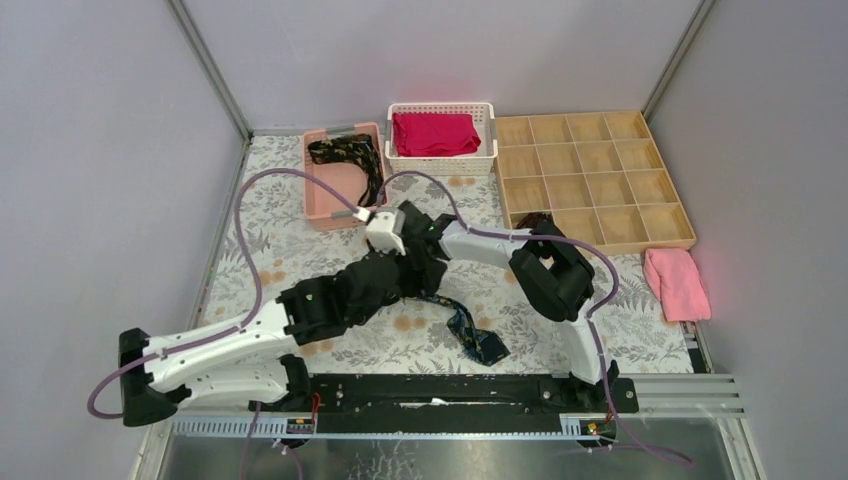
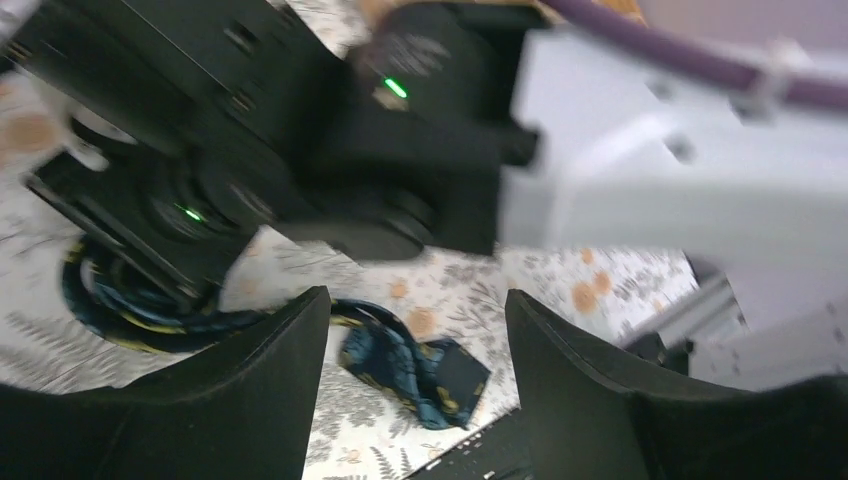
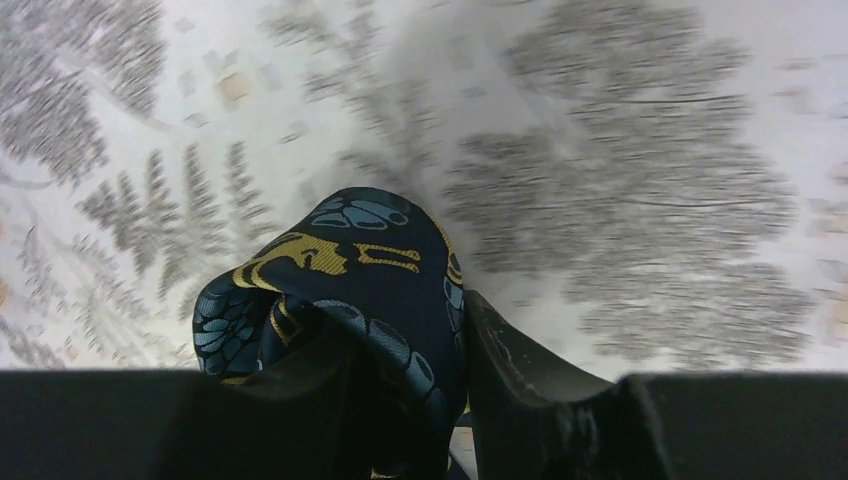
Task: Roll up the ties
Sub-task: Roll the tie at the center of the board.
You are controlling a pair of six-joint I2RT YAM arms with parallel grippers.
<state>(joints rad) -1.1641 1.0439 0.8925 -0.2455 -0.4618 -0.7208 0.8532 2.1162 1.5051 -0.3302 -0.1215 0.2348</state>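
A dark tie [image 1: 475, 335] with a blue and gold pattern lies on the floral tablecloth at the centre, its wide end towards the near rail. My right gripper [image 1: 410, 262] is partly open around the tie's other end. In the right wrist view the folded fabric [image 3: 350, 260] bulges out between the fingers [image 3: 420, 340]. My left gripper [image 1: 405, 282] is open and empty, close beside the right wrist. In its own view the tie [image 2: 430, 370] lies below the open fingers [image 2: 415, 300]. A second tie [image 1: 345, 155] lies loose in the pink basket [image 1: 322, 205].
A white basket [image 1: 480, 160] holds a folded red cloth [image 1: 435, 133]. A wooden compartment tray [image 1: 590, 180] stands at the back right; a dark shape sits in a near-left cell by the right elbow. A pink towel [image 1: 675, 283] lies at the right edge.
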